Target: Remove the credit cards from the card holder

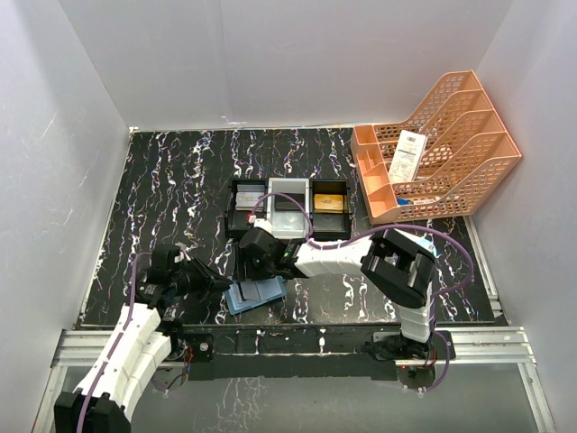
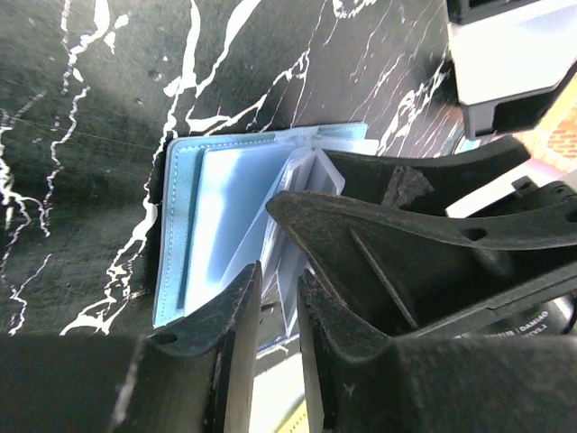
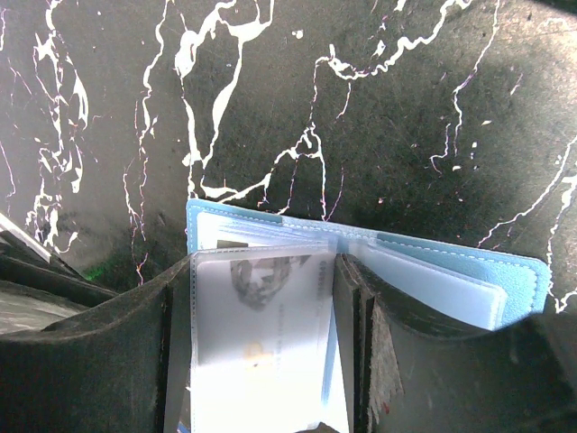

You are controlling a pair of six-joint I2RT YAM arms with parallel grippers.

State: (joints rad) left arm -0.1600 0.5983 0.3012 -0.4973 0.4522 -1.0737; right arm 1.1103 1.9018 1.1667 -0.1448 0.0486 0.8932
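My left tool has its two black fingers standing nearly together, with only a thin slit between them. A pale edge of clear pocket shows in that slit, but I cannot tell whether they are pinching it. This tool meets the teal-blue folding card holder at its left end.

My right tool reaches in from the far side. Its fingers are well apart and sit against both side edges of an upright clear pocket leaf, clamping it. A greyish plastic credit card is inside that leaf. In the left wrist view the two tools crowd each other above the pockets, and I cannot tell whether they touch.

From above, the card holder lies open just short of the bench's near edge, a little left of the middle. The left tool is beside it and the right tool is over it.

Just behind the right tool is the black-and-white three-compartment tray, with a gold card in its right compartment.

Bare black white-veined marble bench runs from the card holder to the left edge and the far-left corner. In the far-right corner an orange perforated plastic file rack holds a white barcoded paper slip. White walls close off the left, far and right edges.
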